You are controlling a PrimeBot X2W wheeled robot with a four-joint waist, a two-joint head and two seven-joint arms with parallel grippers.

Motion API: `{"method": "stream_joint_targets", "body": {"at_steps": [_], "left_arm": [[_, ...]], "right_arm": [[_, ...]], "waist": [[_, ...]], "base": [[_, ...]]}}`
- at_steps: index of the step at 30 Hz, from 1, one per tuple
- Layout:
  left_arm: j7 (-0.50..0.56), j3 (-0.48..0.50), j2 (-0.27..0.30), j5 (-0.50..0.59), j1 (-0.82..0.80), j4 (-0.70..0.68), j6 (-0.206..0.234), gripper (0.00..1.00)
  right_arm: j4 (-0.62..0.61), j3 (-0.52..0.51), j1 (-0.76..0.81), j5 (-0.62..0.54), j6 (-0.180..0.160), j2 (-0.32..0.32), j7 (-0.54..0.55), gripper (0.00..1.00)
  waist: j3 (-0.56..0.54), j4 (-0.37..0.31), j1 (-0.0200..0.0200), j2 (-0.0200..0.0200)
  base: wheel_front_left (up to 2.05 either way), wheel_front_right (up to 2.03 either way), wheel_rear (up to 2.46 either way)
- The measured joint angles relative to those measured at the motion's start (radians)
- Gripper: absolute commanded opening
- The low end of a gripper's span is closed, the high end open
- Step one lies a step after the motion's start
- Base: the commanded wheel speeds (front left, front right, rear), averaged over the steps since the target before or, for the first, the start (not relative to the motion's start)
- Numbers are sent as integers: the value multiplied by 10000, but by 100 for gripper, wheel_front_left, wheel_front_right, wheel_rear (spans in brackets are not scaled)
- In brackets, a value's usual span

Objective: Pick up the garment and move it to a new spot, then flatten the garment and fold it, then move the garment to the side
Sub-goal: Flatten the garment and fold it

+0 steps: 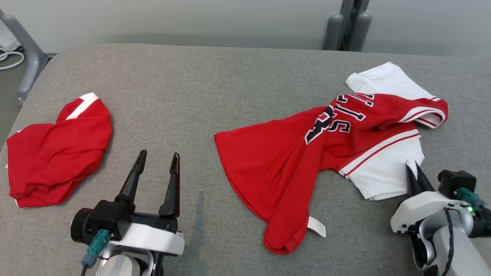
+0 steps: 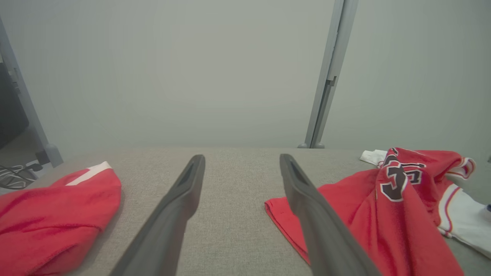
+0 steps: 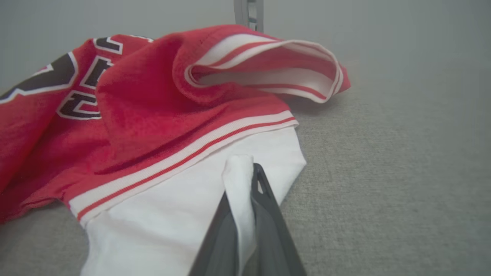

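The red-and-white garment (image 1: 284, 161) sprawls rumpled on the right half of the bench (image 1: 191, 96). The right fingers (image 1: 411, 184) are clamped on its white sleeve edge (soft, light, sure to droop). The left fingers (image 1: 132, 180) hang spread and empty; the red hem looks like their hold.
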Motion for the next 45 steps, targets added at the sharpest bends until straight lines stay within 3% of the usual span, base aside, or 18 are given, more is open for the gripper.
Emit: {"method": "stream_joint_targets", "body": {"at_steps": [7,11,16,17,18,19,20,21,22,23,30,38,45], "left_arm": [[0,25,2,4,46,4,0,100],[0,36,0,31,61,-4,-4,100],[0,15,-2,38,58,2,-46,100],[0,15,0,69,58,10,-48,100],[0,15,-2,90,51,19,-50,100],[0,17,0,109,35,35,-56,100],[0,25,-2,121,26,46,-58,100],[0,31,0,130,26,61,-59,100],[0,36,0,132,26,73,-61,100],[0,46,0,144,26,84,-61,100],[0,23,-2,148,27,119,-88,100],[0,61,-2,-44,33,-94,17,100],[0,19,-2,-190,45,-73,157,100]], "right_arm": [[-1030,-504,407,1373,0,82,-249,0],[-1597,-830,763,3359,0,98,-274,0],[-1442,-1055,1244,5202,0,96,-280,0],[-1333,-1035,1301,5361,0,102,-290,8],[-1252,-1020,1360,5505,0,105,-291,29],[-1177,-1005,1408,5685,0,107,-293,39],[-1097,-1020,1429,5856,0,113,-293,39],[-1016,-1093,1430,5923,0,121,-295,46],[-965,-1179,1432,5902,0,119,-299,80],[-949,-1310,1432,5802,0,123,-303,100],[-2226,-1595,1377,4771,-2,109,-309,100],[-5288,249,1827,2828,-2,54,-320,100],[-6088,1200,2194,1739,0,-136,-320,100]], "waist": [[-185,-376,0,0],[-232,-663,0,0],[-222,-987,0,0],[-216,-1039,0,0],[-208,-1085,0,0],[-203,-1128,0,0],[-204,-1164,0,0],[-209,-1199,1,0],[-214,-1232,0,0],[-224,-1261,0,0],[-367,-1354,0,0],[-522,-1301,0,0],[-607,-1158,0,0]], "base": [[0,0,0],[0,0,0],[0,0,0],[0,0,0],[0,0,0],[0,0,0],[0,0,0],[0,0,0],[0,0,0],[0,0,0],[0,0,0],[0,0,0],[0,0,0]]}}
